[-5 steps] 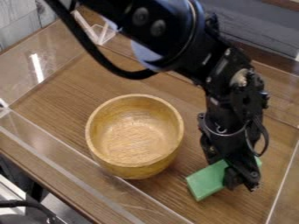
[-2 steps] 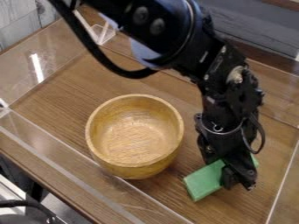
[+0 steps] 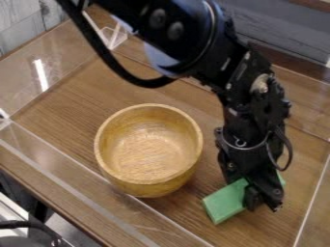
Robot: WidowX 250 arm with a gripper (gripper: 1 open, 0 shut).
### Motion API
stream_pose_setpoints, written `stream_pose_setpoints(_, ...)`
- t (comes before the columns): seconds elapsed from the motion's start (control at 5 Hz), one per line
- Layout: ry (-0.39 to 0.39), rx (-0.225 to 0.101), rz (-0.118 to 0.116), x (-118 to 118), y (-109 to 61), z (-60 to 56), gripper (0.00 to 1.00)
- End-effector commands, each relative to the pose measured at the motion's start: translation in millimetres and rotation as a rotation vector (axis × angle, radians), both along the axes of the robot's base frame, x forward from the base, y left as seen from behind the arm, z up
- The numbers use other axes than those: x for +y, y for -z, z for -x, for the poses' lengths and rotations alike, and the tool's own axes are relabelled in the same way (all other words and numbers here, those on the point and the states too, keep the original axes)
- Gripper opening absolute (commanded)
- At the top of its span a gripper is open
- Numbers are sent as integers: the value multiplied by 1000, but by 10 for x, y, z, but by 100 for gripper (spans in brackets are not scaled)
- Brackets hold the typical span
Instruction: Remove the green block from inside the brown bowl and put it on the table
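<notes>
The green block (image 3: pixel 227 204) is outside the bowl, low at the table's front right, just right of the brown bowl (image 3: pixel 150 149), whose inside holds nothing. My gripper (image 3: pixel 258 193) points steeply down and is shut on the block's upper right end. I cannot tell if the block's lower edge rests on the table (image 3: pixel 77 106) or hangs just above it. The fingertips are dark and partly hidden behind the block.
Clear acrylic walls (image 3: pixel 52 58) run round the table's edges; the front wall (image 3: pixel 154 227) passes close below the block. The black arm (image 3: pixel 194 48) reaches in from the upper left, over the table behind the bowl.
The block and gripper have shifted very slightly; otherwise nothing has visibly changed.
</notes>
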State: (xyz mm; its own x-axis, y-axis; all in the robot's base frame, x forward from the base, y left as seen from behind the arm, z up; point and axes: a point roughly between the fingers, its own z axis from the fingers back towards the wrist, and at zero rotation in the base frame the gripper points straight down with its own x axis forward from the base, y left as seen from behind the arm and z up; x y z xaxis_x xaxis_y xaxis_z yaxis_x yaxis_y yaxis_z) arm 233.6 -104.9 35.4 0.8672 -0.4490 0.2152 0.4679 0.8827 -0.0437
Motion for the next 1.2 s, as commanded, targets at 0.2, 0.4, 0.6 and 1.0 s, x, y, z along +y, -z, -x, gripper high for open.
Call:
stream_pose_setpoints(0.2,-19,-22,21,0,-121,-95,0)
stream_pose_setpoints(0.4,-27,-13,23,10,-151,-92,0)
stream_pose_setpoints(0.6,-33,-5,27,20,-179,-92,0)
stream_pose_setpoints(1.0,-43,9,32,40,-228,-100,0)
